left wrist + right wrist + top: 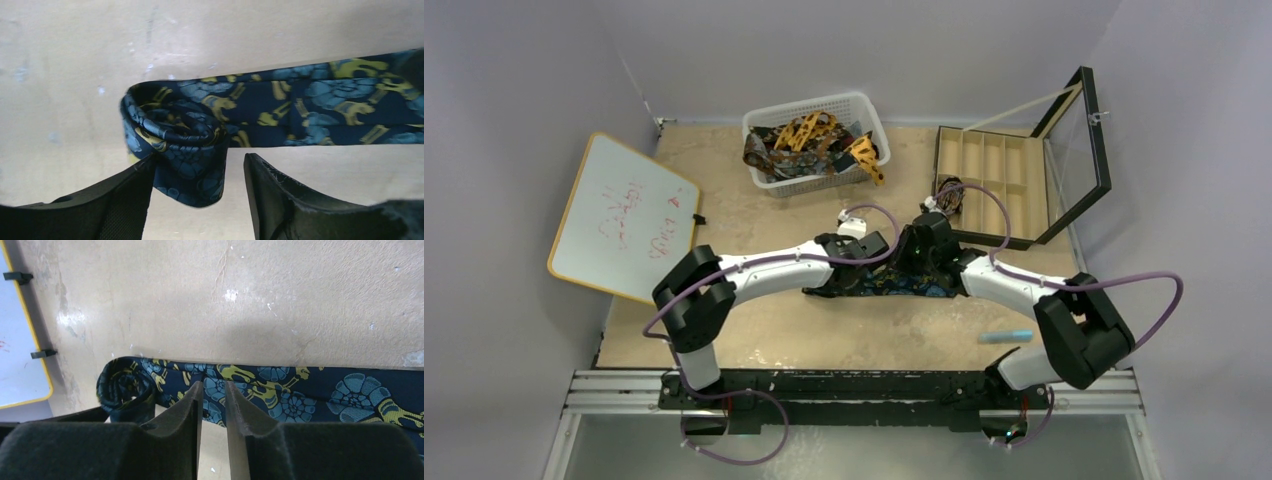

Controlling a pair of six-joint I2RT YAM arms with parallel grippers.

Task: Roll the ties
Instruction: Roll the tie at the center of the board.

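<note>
A dark navy tie [886, 286] with blue-gold print lies across the middle of the table under both wrists. Its left end is wound into a small roll [175, 132], and the rest [325, 105] stretches flat to the right. My left gripper [199, 157] is open around the roll. The roll leans on the left finger [125, 200] and stands clear of the right finger [280, 200]. My right gripper [213, 384] hovers over the flat part [300, 395] just right of the roll [125, 385]. Its jaws are a narrow slit apart with nothing between them. More ties [809, 145] lie heaped in the basket.
A white mesh basket [864, 105] stands at the back centre. An open black compartment box [989, 175] with a raised glass lid is at the back right. A whiteboard [624, 215] lies on the left. A small light-blue object [1006, 336] lies near the right arm's base.
</note>
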